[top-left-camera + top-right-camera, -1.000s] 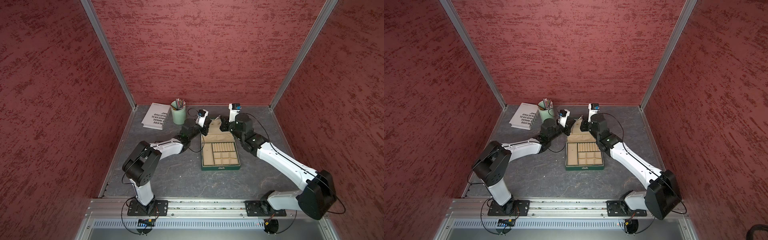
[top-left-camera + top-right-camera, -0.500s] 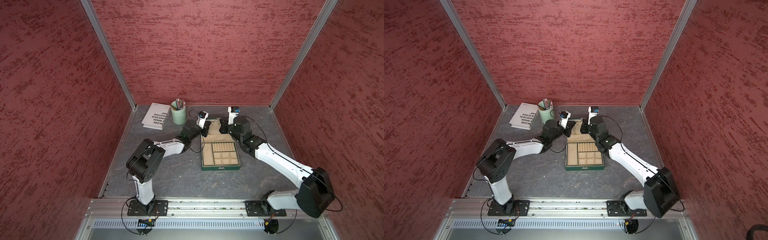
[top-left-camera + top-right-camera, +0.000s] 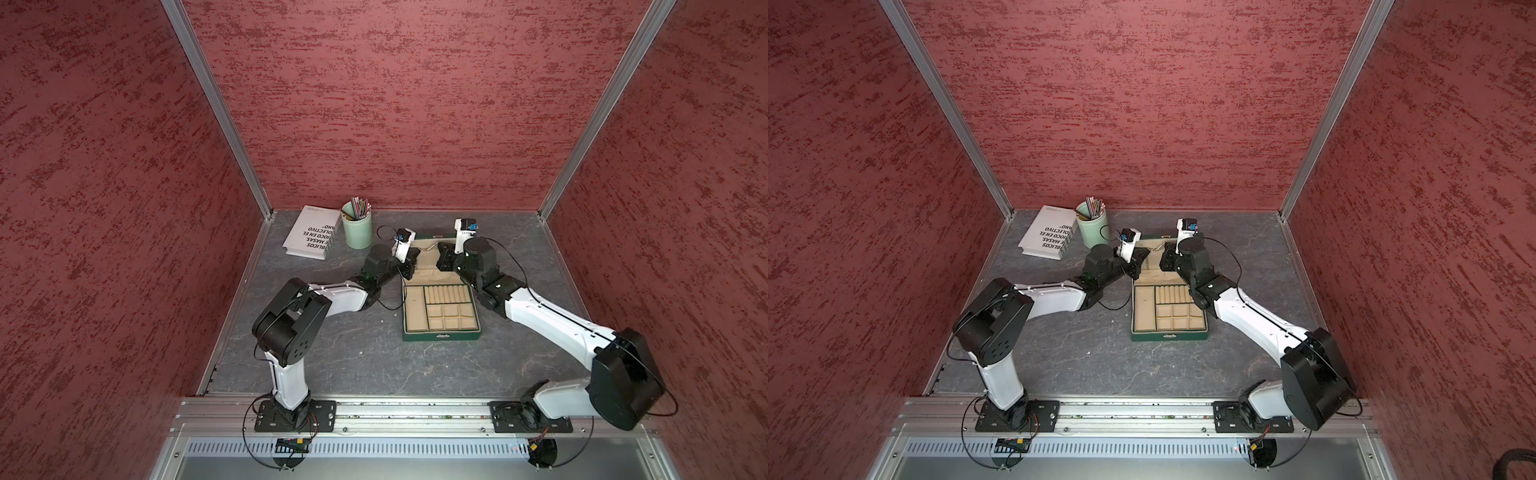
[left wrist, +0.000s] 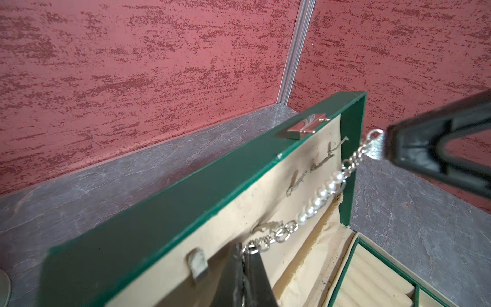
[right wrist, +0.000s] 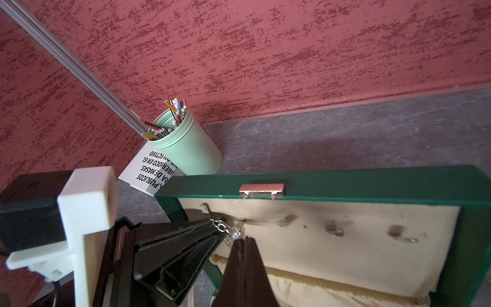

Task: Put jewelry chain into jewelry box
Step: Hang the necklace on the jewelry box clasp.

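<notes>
White book [image 5: 143, 172] cover: "PUBLICOS", "DE MASAS".

Shiny metal jewelry chain [image 4: 285, 230]; cloth-lined jewelry box [image 4: 186, 191]

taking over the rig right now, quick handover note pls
Left gripper: jaws shut on one end of the jewelry chain.
Right gripper: jaws shut on the other end.
The chain is stretched between them, across the open lid of the jewelry box, near the hooks. Whether it catches one cannot be told.
Done: box open, chain picked up.
Left: place it in the box, release.
</notes>
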Action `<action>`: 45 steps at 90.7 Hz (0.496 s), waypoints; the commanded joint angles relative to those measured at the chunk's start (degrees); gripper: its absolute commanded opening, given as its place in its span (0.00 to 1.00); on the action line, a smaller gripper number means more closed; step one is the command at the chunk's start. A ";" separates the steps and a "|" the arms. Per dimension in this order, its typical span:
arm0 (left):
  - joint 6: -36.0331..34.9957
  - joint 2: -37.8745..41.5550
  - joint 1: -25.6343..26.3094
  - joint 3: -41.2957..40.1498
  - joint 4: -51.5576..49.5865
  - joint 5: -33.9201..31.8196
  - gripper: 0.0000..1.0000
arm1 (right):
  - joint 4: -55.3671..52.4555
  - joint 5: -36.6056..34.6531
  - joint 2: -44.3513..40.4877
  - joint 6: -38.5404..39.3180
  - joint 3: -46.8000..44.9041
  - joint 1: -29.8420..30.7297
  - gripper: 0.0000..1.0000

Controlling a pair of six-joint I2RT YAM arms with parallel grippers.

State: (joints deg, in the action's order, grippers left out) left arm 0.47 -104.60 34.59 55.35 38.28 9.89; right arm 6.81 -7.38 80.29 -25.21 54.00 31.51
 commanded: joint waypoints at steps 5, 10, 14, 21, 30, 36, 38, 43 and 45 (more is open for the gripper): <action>-1.35 1.82 0.57 0.19 0.38 -1.32 0.00 | 5.05 -2.24 0.19 -3.01 -0.86 -0.97 0.00; -1.35 2.01 0.57 0.15 0.39 -1.45 0.00 | 5.78 -2.33 0.30 -3.53 -0.84 -1.17 0.00; -1.40 2.16 0.57 0.11 0.44 -1.58 0.00 | 6.38 -2.39 0.30 -3.67 -0.91 -1.33 0.00; -1.37 2.39 0.56 0.02 0.51 -1.84 0.00 | 7.04 -2.78 0.38 -3.85 -1.00 -1.35 0.00; -1.26 2.66 0.59 -0.07 0.60 -2.00 0.00 | 8.25 -3.45 0.36 -4.10 -1.34 -1.52 0.00; -1.19 2.64 0.57 -0.03 0.47 -2.22 0.00 | 8.13 -3.59 0.91 -4.09 -1.14 -1.71 0.00; -1.11 2.62 0.55 0.01 0.41 -2.37 0.00 | 7.96 -3.65 1.20 -4.35 -1.01 -1.75 0.00; -0.94 2.43 0.57 0.25 0.07 -2.48 0.00 | 7.71 -3.66 1.79 -4.97 -0.85 -2.02 0.00; -0.85 2.35 0.55 0.38 -0.17 -2.57 0.00 | 7.76 -3.56 2.08 -5.23 -0.92 -2.05 0.00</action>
State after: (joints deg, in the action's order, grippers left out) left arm 0.10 -103.70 35.05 55.35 38.20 8.43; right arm 12.80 -9.39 80.82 -28.91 53.43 30.35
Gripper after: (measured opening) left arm 0.051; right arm 0.042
